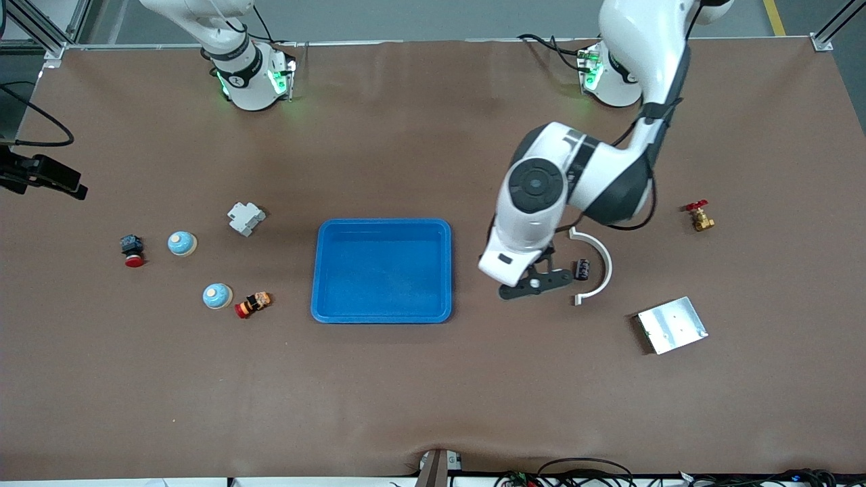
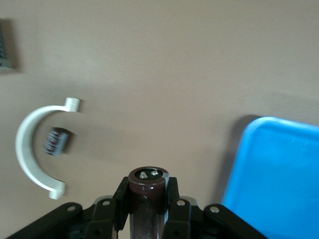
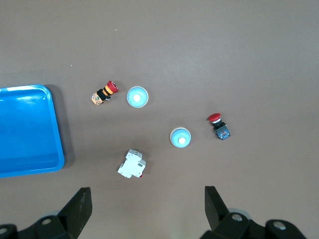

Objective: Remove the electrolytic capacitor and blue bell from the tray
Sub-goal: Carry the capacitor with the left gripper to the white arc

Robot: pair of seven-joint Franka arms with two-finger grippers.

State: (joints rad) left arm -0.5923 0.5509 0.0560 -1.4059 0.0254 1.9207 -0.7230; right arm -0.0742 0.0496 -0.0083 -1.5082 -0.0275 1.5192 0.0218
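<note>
Brown matting covers the surface, with a blue tray at its middle. My left pincer hangs well above the mat between the tray and a white curved clip, clenched on a dark capacitor whose terminal end pokes out between the fingers. A second small dark part lies inside the clip's curve, apart from the pincer. Toward the left arm's end I see a brass valve with a red handle and, nearer the front camera, a metal plate. My right pincer waits high over its own end of the surface, fingers spread wide and holding nothing. Below it lie two blue bells: one beside a red push-button, the other nearer the front camera, just beside a red-and-orange button. A white breaker sits between the bells and the tray, farther from the front camera than either bell.
</note>
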